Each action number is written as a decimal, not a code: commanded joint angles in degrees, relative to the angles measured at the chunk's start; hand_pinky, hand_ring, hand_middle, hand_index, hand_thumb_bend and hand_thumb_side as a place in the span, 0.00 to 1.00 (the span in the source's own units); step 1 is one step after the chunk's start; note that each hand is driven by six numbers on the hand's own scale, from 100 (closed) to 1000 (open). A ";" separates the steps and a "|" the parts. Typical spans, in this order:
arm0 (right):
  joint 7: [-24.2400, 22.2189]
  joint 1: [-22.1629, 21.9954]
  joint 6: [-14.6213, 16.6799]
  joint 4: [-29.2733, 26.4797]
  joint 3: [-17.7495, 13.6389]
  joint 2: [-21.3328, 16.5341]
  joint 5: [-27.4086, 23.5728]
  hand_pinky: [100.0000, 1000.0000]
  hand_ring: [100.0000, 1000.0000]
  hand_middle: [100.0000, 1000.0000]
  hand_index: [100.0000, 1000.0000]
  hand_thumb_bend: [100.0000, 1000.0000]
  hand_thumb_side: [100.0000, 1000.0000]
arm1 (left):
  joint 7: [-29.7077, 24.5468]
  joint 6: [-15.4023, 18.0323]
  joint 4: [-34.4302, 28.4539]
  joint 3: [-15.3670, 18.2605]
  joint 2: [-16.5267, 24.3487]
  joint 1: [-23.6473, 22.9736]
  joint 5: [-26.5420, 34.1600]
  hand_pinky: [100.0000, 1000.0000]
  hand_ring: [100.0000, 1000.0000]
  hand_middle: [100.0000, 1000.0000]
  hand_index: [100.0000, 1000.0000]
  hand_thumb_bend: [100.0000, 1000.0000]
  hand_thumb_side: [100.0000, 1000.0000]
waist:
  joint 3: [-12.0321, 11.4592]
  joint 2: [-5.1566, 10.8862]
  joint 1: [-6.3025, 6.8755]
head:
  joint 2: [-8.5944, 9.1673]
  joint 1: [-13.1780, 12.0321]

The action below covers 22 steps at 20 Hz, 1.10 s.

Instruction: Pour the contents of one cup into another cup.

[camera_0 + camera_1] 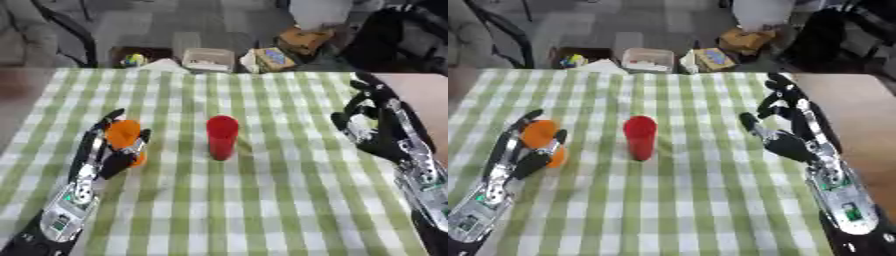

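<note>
A red cup (pixel 222 136) stands upright in the middle of the green-and-white checked tablecloth (pixel 262 200). To its left is an orange cup (pixel 124 138), and my left hand (pixel 103 159) has its fingers and thumb curled round it. My right hand (pixel 791 134) hovers to the right of the red cup, well apart from it, with fingers spread and relaxed and nothing in it.
Beyond the table's far edge the floor holds a white box (pixel 208 59), a cardboard box (pixel 302 40) and other clutter. A bare wooden tabletop (pixel 859 115) shows at the right, past the cloth's edge.
</note>
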<state>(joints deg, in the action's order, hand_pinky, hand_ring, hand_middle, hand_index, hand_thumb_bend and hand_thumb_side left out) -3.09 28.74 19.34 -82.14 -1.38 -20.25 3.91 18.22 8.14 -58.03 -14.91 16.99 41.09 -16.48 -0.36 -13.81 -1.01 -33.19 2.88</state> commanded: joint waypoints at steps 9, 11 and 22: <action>-0.10 1.01 0.11 -0.35 -0.32 -0.60 -0.34 0.51 0.96 0.41 0.95 0.40 0.30 | -0.39 0.76 -2.97 -0.35 0.67 0.83 2.11 0.13 0.69 0.23 0.89 0.00 0.40 | 0.01 1.09 0.15 | 0.62 0.05; -0.16 1.04 0.07 -0.24 -0.24 -0.61 -0.31 0.51 0.96 0.41 0.95 0.40 0.30 | -0.02 0.76 -4.58 -0.46 0.95 0.63 3.37 0.11 0.67 0.22 0.89 0.00 0.39 | -0.08 1.12 0.23 | 0.64 0.11; -1.35 2.12 0.19 3.80 0.49 -1.13 1.34 0.51 0.96 0.40 0.95 0.44 0.28 | -2.05 -3.37 -26.86 -2.33 5.13 -4.45 13.60 0.04 0.58 0.18 0.87 0.00 0.41 | -1.85 1.52 1.02 | 0.59 1.13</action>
<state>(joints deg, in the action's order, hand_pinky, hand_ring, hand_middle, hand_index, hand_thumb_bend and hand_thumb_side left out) -4.11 29.77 19.45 -78.40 -0.94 -19.91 4.79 16.59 5.43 -81.13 -17.13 20.28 36.00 -4.09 -2.29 -13.45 -0.08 -33.10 3.72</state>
